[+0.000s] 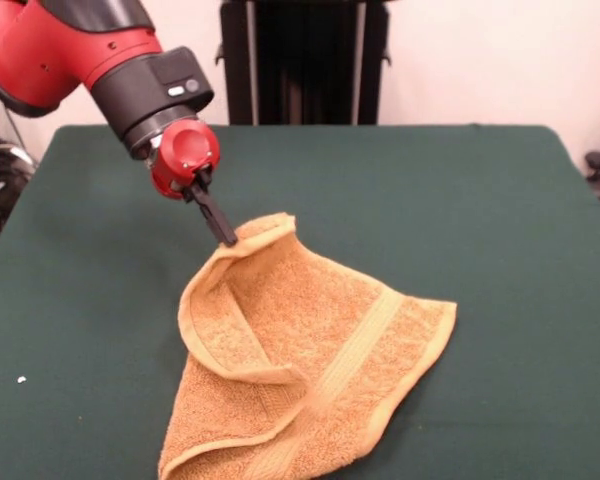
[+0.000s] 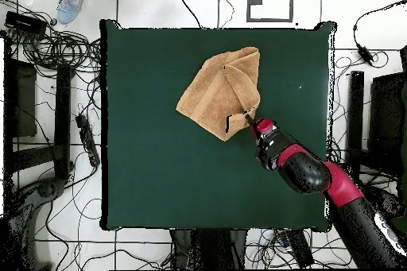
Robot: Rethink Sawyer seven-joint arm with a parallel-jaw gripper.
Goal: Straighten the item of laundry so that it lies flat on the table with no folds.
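The orange-tan towel [image 1: 310,360] lies crumpled on the dark green table [image 1: 480,200], near its front edge. One side is folded over the middle, and a ribbed band runs diagonally across it. My gripper [image 1: 225,236] reaches down from the upper left. Its black fingers are closed on the towel's far hemmed edge, which stands raised off the table. In the overhead view the towel [image 2: 221,83] sits in the table's [image 2: 159,164] upper middle, with the gripper [image 2: 249,119] at its lower right corner.
A black stand [image 1: 305,60] rises behind the table's far edge. A small white speck [image 1: 21,379] lies on the cloth at the left. Cables [image 2: 48,69] and black equipment cover the floor around the table. A person's shoe [image 2: 71,1] shows at the top left.
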